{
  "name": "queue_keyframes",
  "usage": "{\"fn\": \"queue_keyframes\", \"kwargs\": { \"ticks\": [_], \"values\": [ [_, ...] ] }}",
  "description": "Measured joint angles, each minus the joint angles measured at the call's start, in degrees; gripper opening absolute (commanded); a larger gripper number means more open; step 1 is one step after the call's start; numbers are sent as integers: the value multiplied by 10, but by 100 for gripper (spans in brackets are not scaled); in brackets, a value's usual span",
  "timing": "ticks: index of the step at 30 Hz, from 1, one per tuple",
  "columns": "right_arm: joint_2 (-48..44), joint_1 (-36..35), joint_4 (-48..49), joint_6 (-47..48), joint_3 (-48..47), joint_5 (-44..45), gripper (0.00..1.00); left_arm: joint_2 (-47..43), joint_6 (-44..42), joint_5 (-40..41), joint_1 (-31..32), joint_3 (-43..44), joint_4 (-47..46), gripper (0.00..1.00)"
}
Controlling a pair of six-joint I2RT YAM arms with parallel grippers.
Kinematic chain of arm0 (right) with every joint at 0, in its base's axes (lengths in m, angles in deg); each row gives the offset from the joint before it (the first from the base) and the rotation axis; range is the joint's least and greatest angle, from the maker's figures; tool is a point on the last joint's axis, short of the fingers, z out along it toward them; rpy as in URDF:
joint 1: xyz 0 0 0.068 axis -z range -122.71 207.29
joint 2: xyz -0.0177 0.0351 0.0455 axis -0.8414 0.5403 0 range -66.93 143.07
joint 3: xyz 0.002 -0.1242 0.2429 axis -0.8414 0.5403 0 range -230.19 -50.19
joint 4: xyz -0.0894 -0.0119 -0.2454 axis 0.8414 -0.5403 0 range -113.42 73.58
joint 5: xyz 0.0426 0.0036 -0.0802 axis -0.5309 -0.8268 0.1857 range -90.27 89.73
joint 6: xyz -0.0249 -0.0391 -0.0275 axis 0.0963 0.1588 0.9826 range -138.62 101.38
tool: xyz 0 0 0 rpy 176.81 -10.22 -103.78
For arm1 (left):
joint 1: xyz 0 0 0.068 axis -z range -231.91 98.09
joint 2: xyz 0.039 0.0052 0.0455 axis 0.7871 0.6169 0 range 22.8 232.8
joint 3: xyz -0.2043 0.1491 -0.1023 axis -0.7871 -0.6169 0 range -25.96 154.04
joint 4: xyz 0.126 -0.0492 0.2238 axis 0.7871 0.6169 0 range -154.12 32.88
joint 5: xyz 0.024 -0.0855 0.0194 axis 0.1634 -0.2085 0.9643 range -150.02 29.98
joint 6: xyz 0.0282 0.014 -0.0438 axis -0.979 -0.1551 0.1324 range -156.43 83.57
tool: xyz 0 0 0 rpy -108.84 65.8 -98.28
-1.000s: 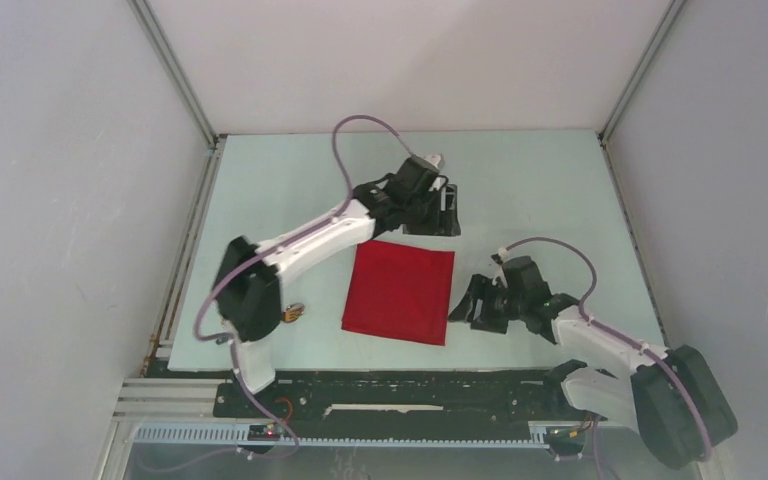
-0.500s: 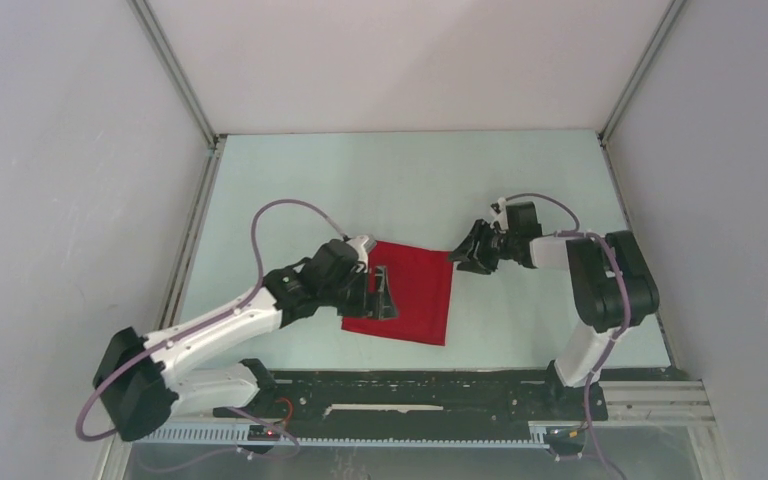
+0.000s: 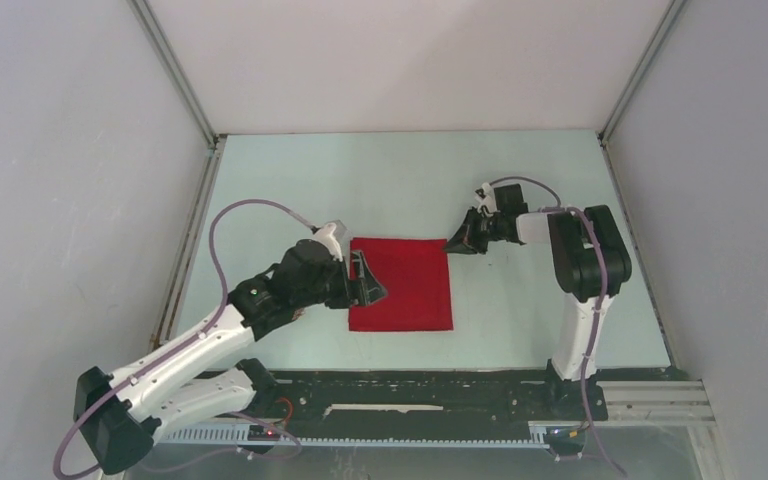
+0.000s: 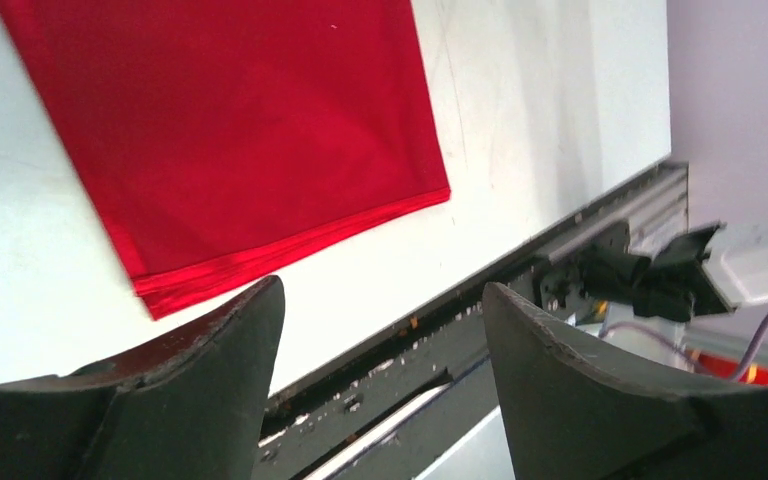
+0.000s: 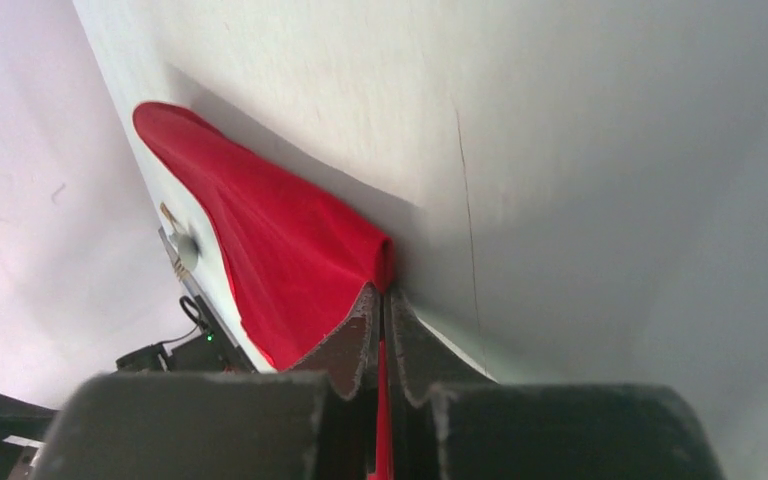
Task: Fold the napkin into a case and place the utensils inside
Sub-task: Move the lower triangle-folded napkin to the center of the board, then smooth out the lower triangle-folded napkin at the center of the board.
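Note:
The red napkin (image 3: 405, 285) lies flat as a square in the middle of the pale table (image 3: 290, 180). My right gripper (image 3: 457, 243) is shut on its far right corner. In the right wrist view that corner of the napkin (image 5: 280, 250) is pinched and lifted between the closed fingertips of the right gripper (image 5: 382, 292). My left gripper (image 3: 365, 281) hangs open over the cloth's left edge. The left wrist view shows the napkin (image 4: 240, 130) beyond the spread left gripper (image 4: 382, 290), which holds nothing. The utensils lie on the table left of the napkin, mostly hidden by the left arm in the top view.
A black rail (image 3: 410, 388) runs along the table's near edge and also shows in the left wrist view as the rail (image 4: 520, 290). Grey walls close the table in on the left, far and right sides. A purple cable (image 3: 250, 210) loops above the left arm.
The right gripper swung from the napkin's near right side to its far right corner and shut on it. The left arm came from the far side to the cloth's left edge. The napkin turned square.

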State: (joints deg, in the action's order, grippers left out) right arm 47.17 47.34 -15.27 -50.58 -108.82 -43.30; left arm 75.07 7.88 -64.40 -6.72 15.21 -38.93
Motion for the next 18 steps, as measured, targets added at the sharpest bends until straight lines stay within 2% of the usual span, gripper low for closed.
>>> {"fn": "queue_keyframes", "kwargs": {
  "ticks": [3,5,8,11,13,16,18],
  "values": [
    [36,0,-45,29,-68,-3,32,-5,14,-3,-42,-7,-11,78],
    [49,0,-92,48,-109,-2,43,3,23,-14,-72,-10,-28,76],
    [43,-8,-175,79,-156,51,60,45,28,-22,-99,-5,-64,68],
    [-20,-25,-259,114,-151,152,64,122,34,-37,-121,14,-111,56],
    [-83,-40,-295,126,-123,180,65,177,41,-51,-143,28,-143,49],
    [-198,-71,-308,125,-54,147,64,257,48,-70,-178,55,-183,40],
    [-255,-95,-279,112,4,87,61,318,47,-84,-198,85,-202,33]
  ]
}}
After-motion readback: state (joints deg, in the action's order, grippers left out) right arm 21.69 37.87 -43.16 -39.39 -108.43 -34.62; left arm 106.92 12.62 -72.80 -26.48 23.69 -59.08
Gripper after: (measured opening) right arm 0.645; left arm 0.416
